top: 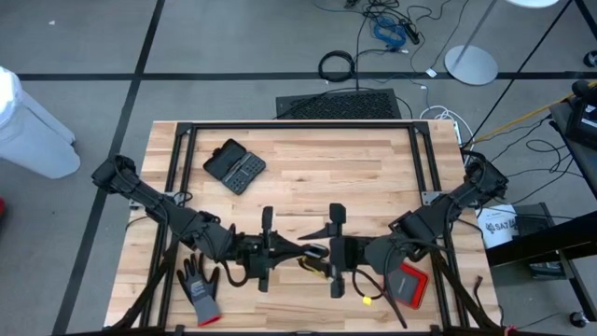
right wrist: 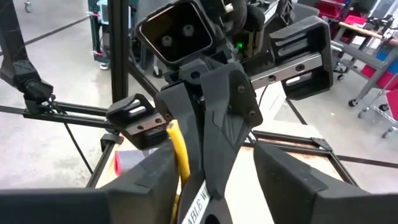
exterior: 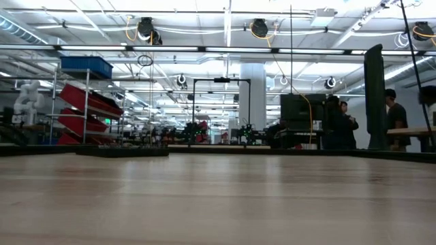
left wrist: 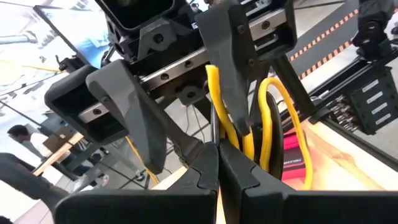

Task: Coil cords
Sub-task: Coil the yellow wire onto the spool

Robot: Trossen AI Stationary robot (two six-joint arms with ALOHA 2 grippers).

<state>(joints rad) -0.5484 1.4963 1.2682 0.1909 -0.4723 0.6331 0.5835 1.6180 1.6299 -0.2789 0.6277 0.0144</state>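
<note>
The yellow cord (top: 312,265) is gathered in loops between my two grippers, above the table's near middle. My left gripper (top: 300,250) points level toward the table's right and is shut on the cord (left wrist: 247,134). My right gripper (top: 318,252) faces it from the right and is open. Its two fingers (right wrist: 149,177) stand on either side of the left gripper's shut fingers (right wrist: 217,118) and of the cord (right wrist: 178,149). Whether they touch the cord I cannot tell. A white label (right wrist: 196,200) hangs with the cord. The low view shows neither arm. My left gripper pinches the yellow cord between its two shut fingers, near their free ends (left wrist: 244,148). The fingers come in level from the table's left. Loops of the cord (left wrist: 292,118) stand up past the fingertips and hang down beside them; which strand is pinched is hidden by the fingers.
A grey glove (top: 199,289) lies at the near left. A black case (top: 235,166) lies on the far left of the table. A red flat thing (top: 412,283) and a small yellow piece (top: 367,301) lie at the near right. Black frame rails (top: 298,124) border the table.
</note>
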